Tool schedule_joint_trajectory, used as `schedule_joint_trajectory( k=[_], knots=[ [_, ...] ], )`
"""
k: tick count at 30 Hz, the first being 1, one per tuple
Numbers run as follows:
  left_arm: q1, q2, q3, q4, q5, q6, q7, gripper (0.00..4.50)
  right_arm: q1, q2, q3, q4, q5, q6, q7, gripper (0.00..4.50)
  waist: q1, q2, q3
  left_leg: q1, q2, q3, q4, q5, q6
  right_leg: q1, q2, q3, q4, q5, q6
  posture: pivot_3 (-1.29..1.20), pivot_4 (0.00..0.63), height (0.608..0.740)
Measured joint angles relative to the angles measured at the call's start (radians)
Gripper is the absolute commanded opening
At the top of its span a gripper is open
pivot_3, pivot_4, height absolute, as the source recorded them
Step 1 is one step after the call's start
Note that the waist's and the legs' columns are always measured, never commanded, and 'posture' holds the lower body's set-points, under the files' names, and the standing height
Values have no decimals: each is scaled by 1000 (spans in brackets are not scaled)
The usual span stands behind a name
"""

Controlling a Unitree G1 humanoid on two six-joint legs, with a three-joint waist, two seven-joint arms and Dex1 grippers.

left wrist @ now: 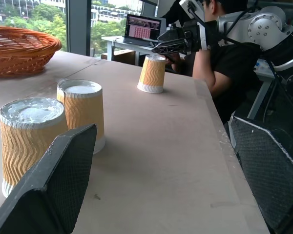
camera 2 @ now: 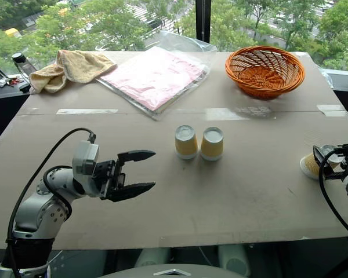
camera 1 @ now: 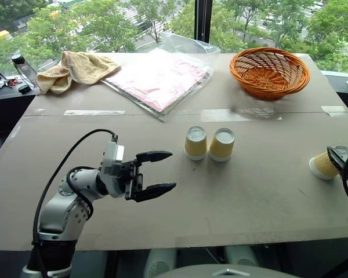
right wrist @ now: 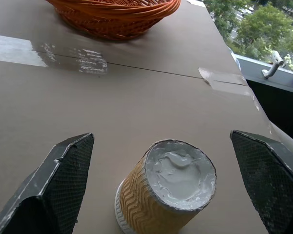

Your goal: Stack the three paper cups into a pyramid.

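Observation:
Two of the paper cups (camera 1: 195, 142) (camera 1: 221, 144) stand upside down side by side, touching, at the table's middle. The third paper cup (camera 1: 323, 164) stands upside down near the table's right edge. My right gripper (right wrist: 161, 136) is open, one finger on each side of this cup (right wrist: 168, 192), and neither finger touches it. My left gripper (camera 1: 173, 170) is open and empty. It hovers over the table to the left of the pair and a little nearer to me, pointing toward them. The left wrist view shows the pair (left wrist: 83, 112) close by and the third cup (left wrist: 152, 74) farther off under the right gripper (left wrist: 171, 46).
An orange woven basket (camera 1: 269, 72) sits at the back right. A pink sheet in plastic (camera 1: 159, 78) and a tan towel (camera 1: 75, 68) lie at the back left. A person in black (left wrist: 219, 53) sits beyond the table's right edge.

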State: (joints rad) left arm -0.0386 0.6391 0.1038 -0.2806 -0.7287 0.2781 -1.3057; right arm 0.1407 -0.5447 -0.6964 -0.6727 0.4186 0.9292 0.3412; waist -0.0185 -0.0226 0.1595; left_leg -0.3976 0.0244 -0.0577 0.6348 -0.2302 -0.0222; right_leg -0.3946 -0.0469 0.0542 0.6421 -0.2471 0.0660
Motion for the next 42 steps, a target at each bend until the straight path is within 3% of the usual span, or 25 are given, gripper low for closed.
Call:
schedule_joint_trajectory(
  k=[15, 20, 26, 29, 36, 42],
  knots=[
    [23, 17, 5, -91, -39, 62, 28, 4500, -10, 16, 12, 159, 6, -37, -39, 4410, 2, 0, 0, 0, 0, 0, 0, 0, 0, 0, 0, 0, 0, 0, 0, 0, 150, 740],
    [21, 17, 5, -95, -40, 66, 38, 4500, -28, 16, 34, 214, 1, -83, -33, 2242, 2, 0, 0, 0, 0, 0, 0, 0, 0, 0, 0, 0, 0, 0, 0, 0, 150, 740],
    [21, 16, 9, -90, -40, 62, 50, 4500, -8, 15, 52, 212, 9, -128, -1, 2199, 3, 1, 0, 0, 0, 0, 0, 0, 0, 0, 0, 0, 0, 0, 0, 0, 150, 740],
    [22, -30, 49, -58, -26, 35, 115, 4500, -21, 1, 52, 164, 63, -132, 40, 2199, -1, 2, 1, 1, 0, 1, 0, 0, 0, 0, 0, 1, 0, 0, 0, 0, 150, 740],
    [56, -87, 126, 9, 24, -31, 238, 4500, -325, -89, 160, 51, 274, -65, 90, 2199, -19, 1, 1, 0, 0, -1, 0, 0, 0, 1, 0, -1, 0, 1, 1, 0, 150, 740],
    [144, -64, 208, -5, -39, 23, 261, 4500, -653, -149, 457, 76, 399, 63, 165, 2199, -14, 1, 2, -2, 0, -3, -1, 0, 0, -1, 0, -3, -1, 2, 3, 0, 150, 740]
  ],
)
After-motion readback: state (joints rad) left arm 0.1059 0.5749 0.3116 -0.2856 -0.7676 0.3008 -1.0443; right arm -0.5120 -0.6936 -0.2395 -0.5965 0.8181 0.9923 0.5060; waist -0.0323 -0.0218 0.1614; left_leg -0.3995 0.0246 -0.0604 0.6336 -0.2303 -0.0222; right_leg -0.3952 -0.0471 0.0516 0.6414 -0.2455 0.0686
